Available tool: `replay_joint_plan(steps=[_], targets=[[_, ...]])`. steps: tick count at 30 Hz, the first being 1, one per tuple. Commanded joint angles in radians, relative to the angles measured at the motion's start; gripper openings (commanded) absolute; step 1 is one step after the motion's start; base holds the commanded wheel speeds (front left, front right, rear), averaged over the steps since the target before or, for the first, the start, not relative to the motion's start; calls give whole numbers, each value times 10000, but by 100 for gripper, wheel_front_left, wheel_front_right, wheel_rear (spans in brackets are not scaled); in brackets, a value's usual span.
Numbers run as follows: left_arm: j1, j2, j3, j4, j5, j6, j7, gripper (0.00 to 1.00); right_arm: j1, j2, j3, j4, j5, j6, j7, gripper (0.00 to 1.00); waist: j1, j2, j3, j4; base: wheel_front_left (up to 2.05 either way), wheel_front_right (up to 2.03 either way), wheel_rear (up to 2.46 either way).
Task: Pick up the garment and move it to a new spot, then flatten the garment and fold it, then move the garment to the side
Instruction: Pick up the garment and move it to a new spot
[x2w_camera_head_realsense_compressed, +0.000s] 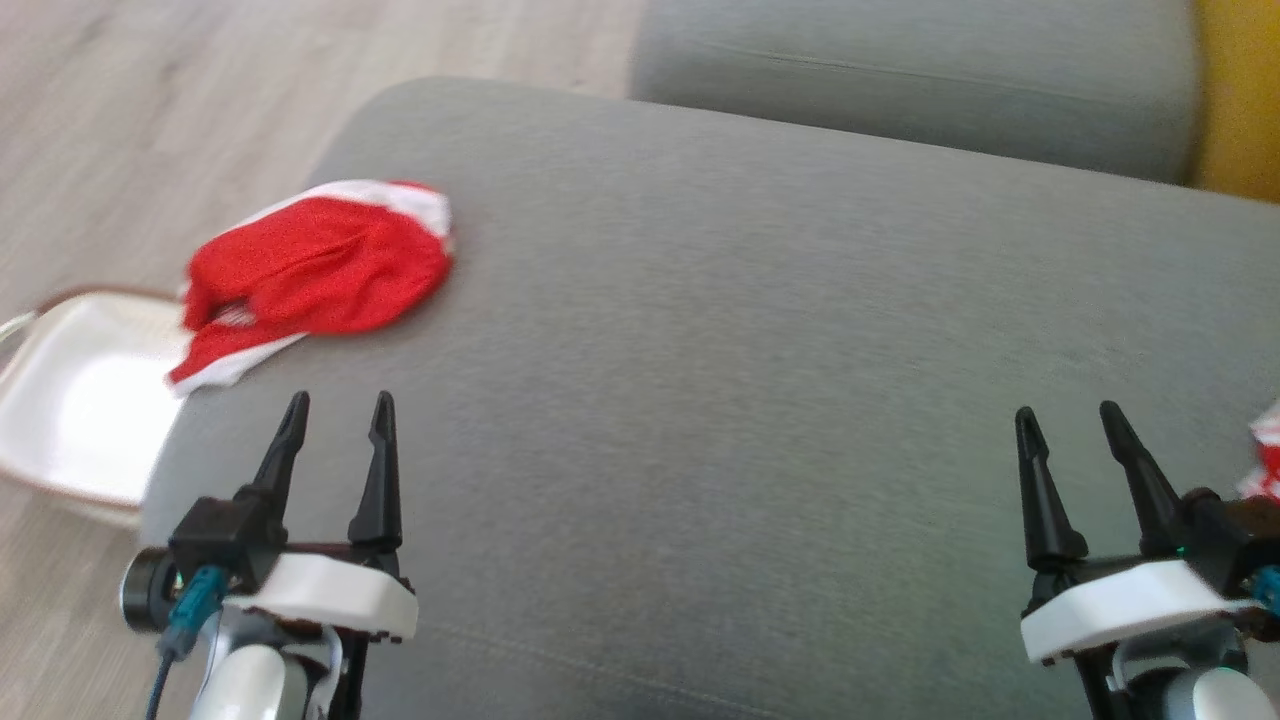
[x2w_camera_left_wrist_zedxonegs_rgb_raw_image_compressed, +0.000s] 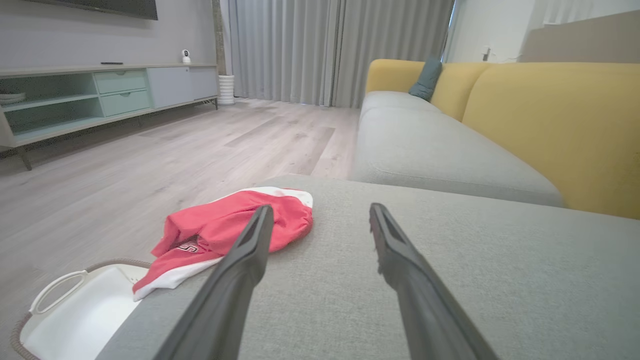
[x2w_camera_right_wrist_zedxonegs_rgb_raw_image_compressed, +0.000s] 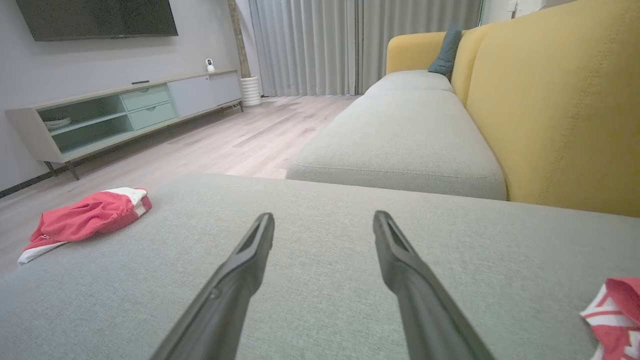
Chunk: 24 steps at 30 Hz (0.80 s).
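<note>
Grey sofa cushion (x2w_camera_head_realsense_compressed: 750, 330) spreads wide beneath both arms, with pale wood floor (x2w_camera_head_realsense_compressed: 150, 120) to its left. At its far left corner lies the red garment (x2w_camera_head_realsense_compressed: 320, 265), crumpled, its white-trimmed end drooping over the edge above a white basket (x2w_camera_head_realsense_compressed: 60, 400) on the floor. Nearer than the garment, the left gripper (x2w_camera_head_realsense_compressed: 340, 405) has its fingers spread and empty. Well to the right, the right gripper (x2w_camera_head_realsense_compressed: 1068, 415) is spread and empty too, beside a red-and-white cloth (x2w_camera_head_realsense_compressed: 1268, 455).
</note>
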Motion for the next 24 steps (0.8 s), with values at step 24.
replay_joint_plan(steps=[24], targets=[[-1074, -270, 813, -245, 197, -414, -209, 100, -783, -60, 383, -714, -237, -7, 372, 100, 0, 0, 498, 2413, 0, 0, 0]])
